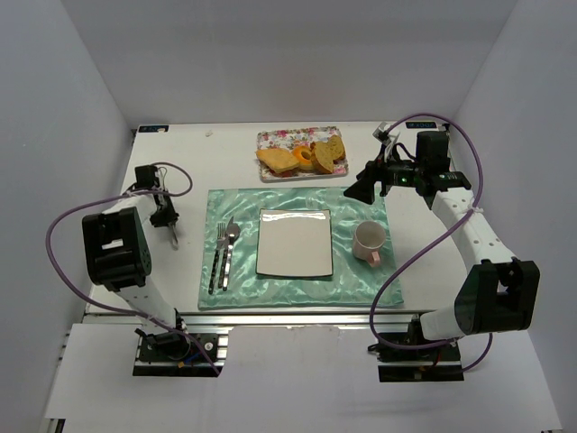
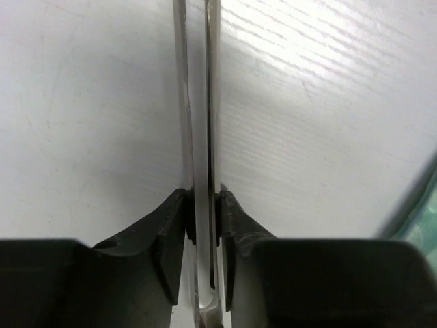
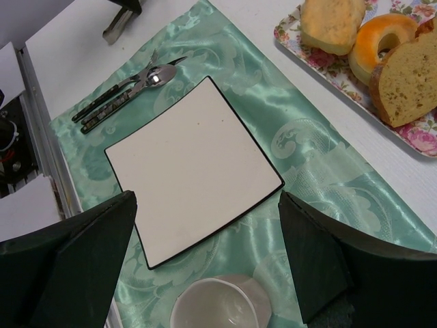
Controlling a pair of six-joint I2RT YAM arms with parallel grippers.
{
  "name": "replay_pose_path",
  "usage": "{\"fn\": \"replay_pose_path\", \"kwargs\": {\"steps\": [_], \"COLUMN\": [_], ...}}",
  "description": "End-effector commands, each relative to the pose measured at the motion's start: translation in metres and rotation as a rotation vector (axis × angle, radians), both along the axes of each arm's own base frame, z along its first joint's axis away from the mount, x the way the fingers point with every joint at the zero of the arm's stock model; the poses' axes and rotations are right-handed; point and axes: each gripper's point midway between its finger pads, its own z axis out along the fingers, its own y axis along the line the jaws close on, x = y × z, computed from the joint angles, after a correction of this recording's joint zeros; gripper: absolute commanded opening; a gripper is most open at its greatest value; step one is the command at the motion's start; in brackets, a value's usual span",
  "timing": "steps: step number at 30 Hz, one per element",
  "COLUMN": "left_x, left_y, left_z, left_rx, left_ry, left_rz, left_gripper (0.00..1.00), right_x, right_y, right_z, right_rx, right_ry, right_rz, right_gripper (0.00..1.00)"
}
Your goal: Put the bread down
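The bread lies on a floral tray point(image 1: 267, 138) at the back: a long yellow roll point(image 1: 277, 161), a round orange-centred bun point(image 1: 304, 158) and browner slices point(image 1: 330, 151). The right wrist view shows the roll point(image 3: 331, 20), the bun point(image 3: 382, 37) and a slice point(image 3: 410, 75). My right gripper point(image 1: 359, 191) is open and empty, above the mat's far right corner, to the right of and nearer than the tray; in its own view point(image 3: 207, 198) the jaws stand wide. My left gripper point(image 1: 168, 221) is on the bare table left of the mat, shut point(image 2: 203, 205) on a thin metal utensil point(image 2: 198, 102).
A white square plate point(image 1: 295, 242) sits mid-mat on a green satin placemat point(image 1: 361, 289). A fork and spoon point(image 1: 224, 254) lie left of the plate. A pink cup point(image 1: 370, 241) stands right of it. White walls enclose the table.
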Motion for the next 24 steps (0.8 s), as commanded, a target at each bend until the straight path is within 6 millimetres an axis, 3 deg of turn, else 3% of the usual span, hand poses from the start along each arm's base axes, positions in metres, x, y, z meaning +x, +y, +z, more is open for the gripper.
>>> {"fn": "replay_pose_path", "kwargs": {"steps": [1,3,6,7,8,10,11,14,18,20,24], "left_x": [0.001,0.004,0.012,0.014,0.014,0.011,0.008,0.001,0.001,0.002,0.016], "left_y": [-0.008,-0.017,-0.046,-0.058,-0.083,-0.103,-0.123,-0.159,-0.185,-0.211,-0.229], "left_z": [0.032,0.051,0.098,0.110,0.131,0.148,0.162,0.184,0.204,0.216,0.218], "left_rx": [-0.030,-0.068,-0.174,-0.210,-0.270,-0.300,-0.343,-0.470,-0.635,-0.714,-0.793], "left_ry": [-0.090,-0.136,-0.247,-0.276,-0.313,-0.327,-0.340,-0.365,-0.411,-0.426,-0.399], "left_rz": [-0.020,-0.045,-0.128,-0.161,-0.226,-0.266,-0.309,-0.364,-0.357,-0.388,-0.381], "left_gripper": [0.32,0.24,0.19,0.19,0.23,0.26,0.33,0.48,0.58,0.58,0.58], "right_x": [-0.005,-0.006,-0.008,-0.008,-0.007,-0.007,-0.007,-0.007,-0.009,-0.011,-0.015], "right_y": [0.003,0.002,0.003,0.003,0.003,0.004,0.004,0.004,0.005,0.005,0.004], "right_z": [0.010,0.009,0.008,0.009,0.010,0.011,0.013,0.014,0.016,0.016,0.016], "right_rx": [0.023,0.024,0.029,0.031,0.036,0.041,0.046,0.050,0.058,0.060,0.061], "right_ry": [-0.017,-0.012,-0.008,-0.008,-0.008,-0.006,-0.012,-0.013,-0.016,-0.015,-0.018], "right_rz": [0.023,0.022,0.026,0.026,0.027,0.027,0.030,0.029,0.032,0.032,0.030], "right_gripper": [0.89,0.89,0.89,0.89,0.89,0.89,0.89,0.89,0.89,0.89,0.89]}}
